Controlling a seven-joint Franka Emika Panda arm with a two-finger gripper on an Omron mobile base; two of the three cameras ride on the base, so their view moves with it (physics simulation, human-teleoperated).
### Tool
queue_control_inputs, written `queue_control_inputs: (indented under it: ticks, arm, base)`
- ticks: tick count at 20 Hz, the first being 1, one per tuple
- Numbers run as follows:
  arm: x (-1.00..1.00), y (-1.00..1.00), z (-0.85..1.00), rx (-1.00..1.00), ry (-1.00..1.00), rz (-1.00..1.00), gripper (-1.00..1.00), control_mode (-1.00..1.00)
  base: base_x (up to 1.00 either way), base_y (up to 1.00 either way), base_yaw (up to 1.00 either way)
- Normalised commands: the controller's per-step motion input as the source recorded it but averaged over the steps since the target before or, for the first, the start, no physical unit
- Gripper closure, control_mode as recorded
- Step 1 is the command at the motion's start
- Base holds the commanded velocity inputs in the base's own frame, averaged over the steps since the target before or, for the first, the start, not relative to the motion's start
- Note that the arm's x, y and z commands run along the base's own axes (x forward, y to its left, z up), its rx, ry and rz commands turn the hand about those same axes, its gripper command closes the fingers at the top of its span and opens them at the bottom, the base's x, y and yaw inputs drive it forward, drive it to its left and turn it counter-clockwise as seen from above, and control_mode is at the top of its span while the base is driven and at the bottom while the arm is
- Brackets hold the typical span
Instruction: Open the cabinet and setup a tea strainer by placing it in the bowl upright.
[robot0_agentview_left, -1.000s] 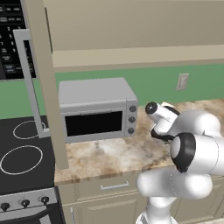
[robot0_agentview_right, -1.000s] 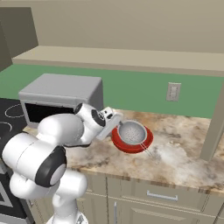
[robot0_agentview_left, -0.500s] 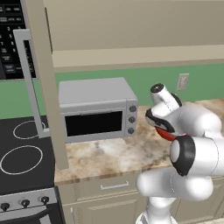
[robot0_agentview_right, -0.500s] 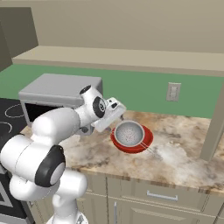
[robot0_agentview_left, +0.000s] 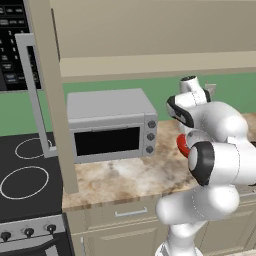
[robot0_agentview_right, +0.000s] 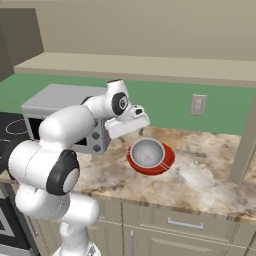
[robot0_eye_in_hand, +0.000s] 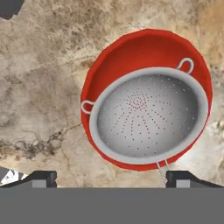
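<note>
My claw (robot0_eye_in_hand: 111, 177) hangs apart above the tea strainer (robot0_eye_in_hand: 146, 114), upright in the bowl (robot0_eye_in_hand: 131, 52); light, stiff, slippery metal, best gripped by its rim.

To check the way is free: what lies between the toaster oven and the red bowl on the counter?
In the right base view, only bare marble counter lies between the toaster oven and the red bowl.

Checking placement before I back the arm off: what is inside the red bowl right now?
The tea strainer sits mouth-up inside the red bowl, its perforated inside empty. It covers most of the bowl's floor, so what lies beneath cannot be seen. The open pincer hangs above, holding nothing.
</note>
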Motion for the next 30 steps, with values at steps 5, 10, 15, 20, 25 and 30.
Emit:
queue_control_inputs:
  ticks: [5, 10, 15, 20, 25, 30]
  arm:
    - [-0.33, -0.1, 0.02, 0.31, 0.07, -0.22, -1.0, -1.0]
    - [-0.58, 0.0, 0.0, 0.27, -0.15, -0.15, -1.0, -1.0]
    - [-0.33, 0.37, 0.01, 0.03, -0.24, -0.1, -1.0, -1.0]
    - [0.0, 0.82, 0.19, -0.07, -0.12, -0.11, -1.0, -1.0]
    - [0.03, 0.78, 0.29, -0.14, 0.03, -0.07, -1.0, -1.0]
    - [0.0, 0.54, 0.3, -0.13, 0.02, -0.09, -1.0, -1.0]
  base:
    - [0.0, 0.0, 0.0]
    - [0.0, 0.0, 0.0]
    - [0.0, 0.0, 0.0]
    - [0.0, 0.0, 0.0]
    - [0.0, 0.0, 0.0]
    - [0.0, 0.0, 0.0]
